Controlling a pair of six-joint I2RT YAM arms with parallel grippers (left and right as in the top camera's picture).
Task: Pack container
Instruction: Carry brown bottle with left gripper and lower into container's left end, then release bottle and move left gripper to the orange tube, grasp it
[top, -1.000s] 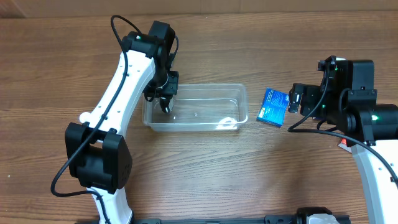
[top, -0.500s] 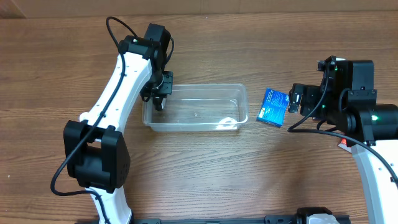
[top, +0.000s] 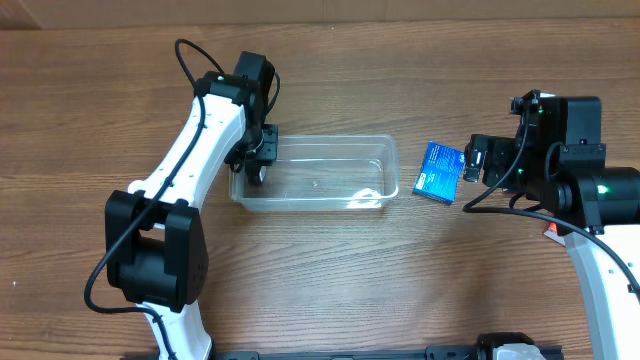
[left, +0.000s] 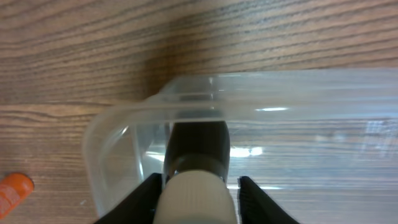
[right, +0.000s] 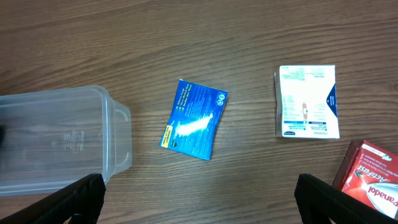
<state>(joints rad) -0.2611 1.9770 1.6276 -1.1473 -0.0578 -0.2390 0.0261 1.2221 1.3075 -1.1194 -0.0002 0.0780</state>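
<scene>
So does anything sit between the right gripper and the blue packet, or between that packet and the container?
Nothing visible. Only bare table separates the blue packet from the container, and nothing lies between the open right gripper and the packet. The left gripper is releasing a bottle at the container's far end.

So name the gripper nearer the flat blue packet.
Right. The right gripper is beside the packet; the left gripper is at the far end of the clear plastic tub.
</scene>
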